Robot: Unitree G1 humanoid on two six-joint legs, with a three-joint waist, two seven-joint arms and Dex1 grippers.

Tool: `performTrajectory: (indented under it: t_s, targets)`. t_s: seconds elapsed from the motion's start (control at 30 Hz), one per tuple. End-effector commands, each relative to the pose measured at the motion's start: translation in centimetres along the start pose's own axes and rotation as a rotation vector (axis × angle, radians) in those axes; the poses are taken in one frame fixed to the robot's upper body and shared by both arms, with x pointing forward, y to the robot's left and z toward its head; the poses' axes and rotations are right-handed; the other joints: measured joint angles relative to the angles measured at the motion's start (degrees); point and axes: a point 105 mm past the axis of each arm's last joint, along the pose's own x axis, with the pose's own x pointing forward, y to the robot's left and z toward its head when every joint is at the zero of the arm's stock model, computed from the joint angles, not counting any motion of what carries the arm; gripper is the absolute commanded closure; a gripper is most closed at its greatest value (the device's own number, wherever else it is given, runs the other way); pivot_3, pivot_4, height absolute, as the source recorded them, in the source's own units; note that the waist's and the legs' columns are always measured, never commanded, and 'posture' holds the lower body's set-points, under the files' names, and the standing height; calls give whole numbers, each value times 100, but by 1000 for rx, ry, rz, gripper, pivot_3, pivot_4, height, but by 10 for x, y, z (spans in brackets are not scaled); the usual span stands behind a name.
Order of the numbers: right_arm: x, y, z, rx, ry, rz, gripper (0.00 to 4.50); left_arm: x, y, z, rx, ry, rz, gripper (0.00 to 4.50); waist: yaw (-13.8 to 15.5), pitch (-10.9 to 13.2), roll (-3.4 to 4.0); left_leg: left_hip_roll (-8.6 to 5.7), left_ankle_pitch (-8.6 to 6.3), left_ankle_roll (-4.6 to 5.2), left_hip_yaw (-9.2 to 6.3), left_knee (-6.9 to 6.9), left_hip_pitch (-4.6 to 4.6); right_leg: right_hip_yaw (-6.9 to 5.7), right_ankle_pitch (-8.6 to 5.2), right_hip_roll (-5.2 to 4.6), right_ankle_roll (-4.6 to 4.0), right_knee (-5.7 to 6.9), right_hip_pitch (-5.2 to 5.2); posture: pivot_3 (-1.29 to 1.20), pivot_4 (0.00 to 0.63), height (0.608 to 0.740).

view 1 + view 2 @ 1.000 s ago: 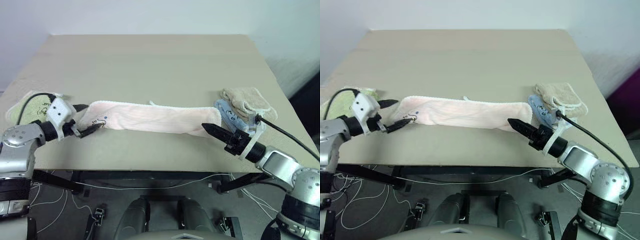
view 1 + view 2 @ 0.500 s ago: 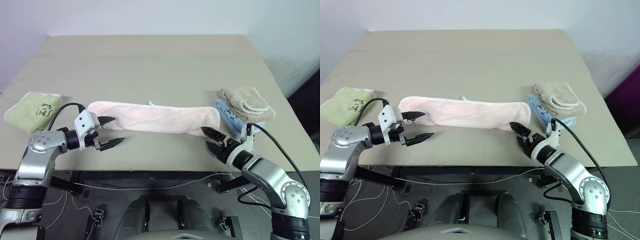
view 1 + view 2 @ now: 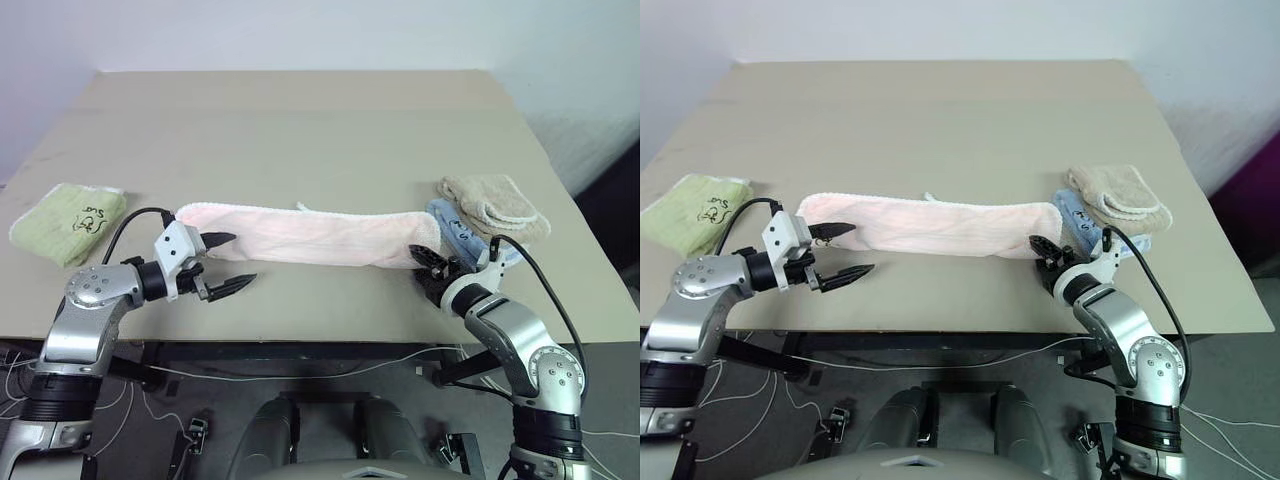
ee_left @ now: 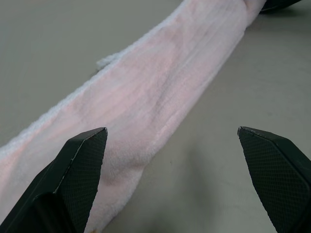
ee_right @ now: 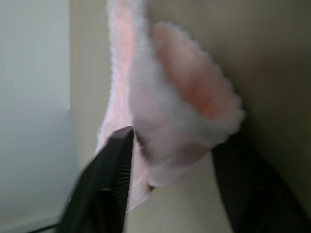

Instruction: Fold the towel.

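Observation:
The towel [image 3: 310, 235] is pale pink with white trim and lies as a long strip across the table, near its front edge. My left gripper [image 3: 240, 259] is open at the strip's left end. One finger is over the pink cloth [image 4: 160, 92] and the other is over bare table. At the strip's right end, my right gripper [image 3: 428, 262] has its two black fingers on either side of the scalloped towel corner [image 5: 194, 107], pressed against it.
A light green folded towel [image 3: 68, 218] lies at the far left. A beige folded towel [image 3: 495, 200] rests on a light blue one [image 3: 455, 232] just right of the pink strip. The table's front edge [image 3: 320, 335] runs close below both grippers.
My right gripper has rolled, moved forward to the towel's right end and closed in on it. My left gripper has shifted a little right and remains open.

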Motion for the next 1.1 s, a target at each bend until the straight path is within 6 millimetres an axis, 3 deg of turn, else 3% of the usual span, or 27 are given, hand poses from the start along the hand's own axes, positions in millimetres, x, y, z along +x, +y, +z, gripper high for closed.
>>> performTrajectory:
  t_s: [0.03, 0.13, 0.5, 0.87, 0.97, 1.1]
  targets:
    - [-5, 1, 16, 14, -82, -11, 3507, 0, 1, 12, 33, -36, 7, 0, 2, 0, 1, 0, 0, 0, 0, 0, 0, 0, 0, 0, 0, 0, 0, 0, 150, 740]
    - [-11, 6, 21, -6, -113, 1, 4472, 1, 1, 11, 32, -37, 8, 0, 5, 0, 0, 0, 0, 0, 0, 0, 0, 0, 0, 0, 0, 0, 0, 0, 150, 740]
    - [-33, 45, 49, -265, -192, 131, 4472, 4, 0, 5, 19, -32, 9, 0, -2, 1, 3, -2, 0, 1, 1, 0, -1, 0, 0, 0, 0, -1, -1, 0, 150, 740]
    - [-28, 88, 15, -922, 37, 245, 4472, 9, -3, 4, 16, -35, 8, 0, 0, 2, 3, 0, 0, 1, 2, 1, -3, 0, -1, -1, 0, -4, -1, 0, 150, 740]
    - [-17, 95, 1, -1090, 144, 272, 4472, 12, -4, 5, 14, -42, 7, 0, -5, 2, 3, 2, -1, 2, 1, 0, -3, -1, -1, 0, 0, -6, -2, 0, 150, 740]
    - [5, 106, -18, -1185, 234, 335, 4472, 17, -6, 6, 7, -54, 6, 0, -13, 2, 2, 3, -1, 2, 0, 0, -3, -2, -1, 1, 0, -8, -2, 0, 150, 740]
